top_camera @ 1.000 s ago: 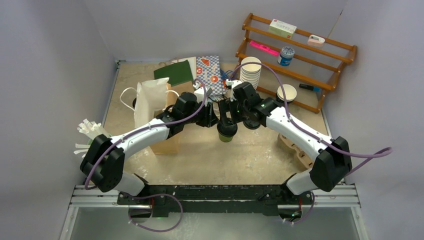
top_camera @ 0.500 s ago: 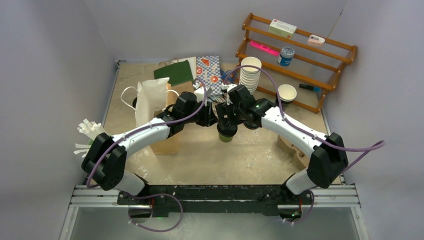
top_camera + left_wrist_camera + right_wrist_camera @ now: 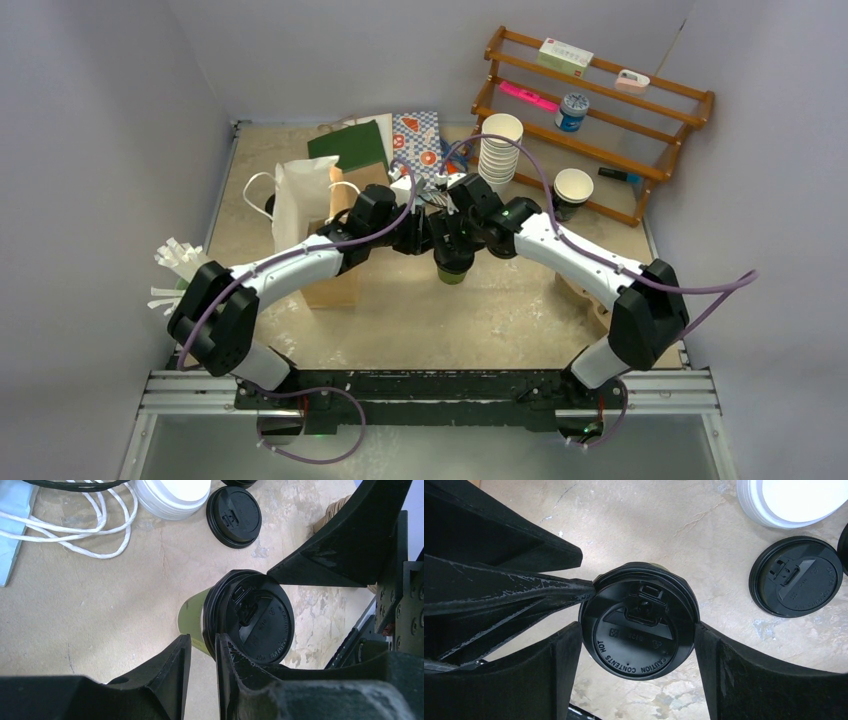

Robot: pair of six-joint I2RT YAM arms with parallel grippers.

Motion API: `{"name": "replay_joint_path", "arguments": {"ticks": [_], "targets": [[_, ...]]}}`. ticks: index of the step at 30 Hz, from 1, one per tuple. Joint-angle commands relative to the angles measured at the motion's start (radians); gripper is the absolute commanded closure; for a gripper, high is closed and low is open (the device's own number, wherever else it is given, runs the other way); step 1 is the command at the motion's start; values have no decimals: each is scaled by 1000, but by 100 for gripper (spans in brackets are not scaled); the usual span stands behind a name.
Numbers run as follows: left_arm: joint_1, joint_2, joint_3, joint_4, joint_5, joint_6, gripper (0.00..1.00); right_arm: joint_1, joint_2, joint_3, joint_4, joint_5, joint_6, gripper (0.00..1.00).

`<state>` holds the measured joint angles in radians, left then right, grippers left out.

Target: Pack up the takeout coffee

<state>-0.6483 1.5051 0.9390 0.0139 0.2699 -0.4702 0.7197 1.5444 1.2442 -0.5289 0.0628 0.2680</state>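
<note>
Both sets of fingers meet on one cup. The left fingers (image 3: 175, 680) stand close together, one fingertip against the rim of the black lid (image 3: 639, 630) from one side. The right fingers (image 3: 559, 680) are spread wide and clamped across that lid, touching its rim on two opposite sides. Under the lid, the green cup (image 3: 192, 622) stands upright at the middle of the table (image 3: 400, 320). Near it a loose lid (image 3: 796, 577), also black, lies flat. Farther out, a white paper bag (image 3: 298, 200) stands behind the left arm, and a stack of white cups (image 3: 500, 150) stands behind the right, just before a wooden rack (image 3: 600, 110).
</note>
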Motion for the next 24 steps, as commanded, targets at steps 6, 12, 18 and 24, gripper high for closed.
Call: {"name": "replay_joint_path", "arguments": {"ticks": [6, 12, 18, 24], "targets": [[7, 25, 11, 41, 29, 1, 72, 14, 6, 47, -26, 42, -11, 21], [8, 35, 9, 42, 42, 0, 72, 15, 3, 35, -27, 45, -11, 22], [8, 43, -3, 49, 52, -5, 73, 20, 0, 9, -19, 46, -9, 23], [8, 46, -10, 50, 54, -5, 73, 21, -6, -20, 0, 32, 2, 24]]}}
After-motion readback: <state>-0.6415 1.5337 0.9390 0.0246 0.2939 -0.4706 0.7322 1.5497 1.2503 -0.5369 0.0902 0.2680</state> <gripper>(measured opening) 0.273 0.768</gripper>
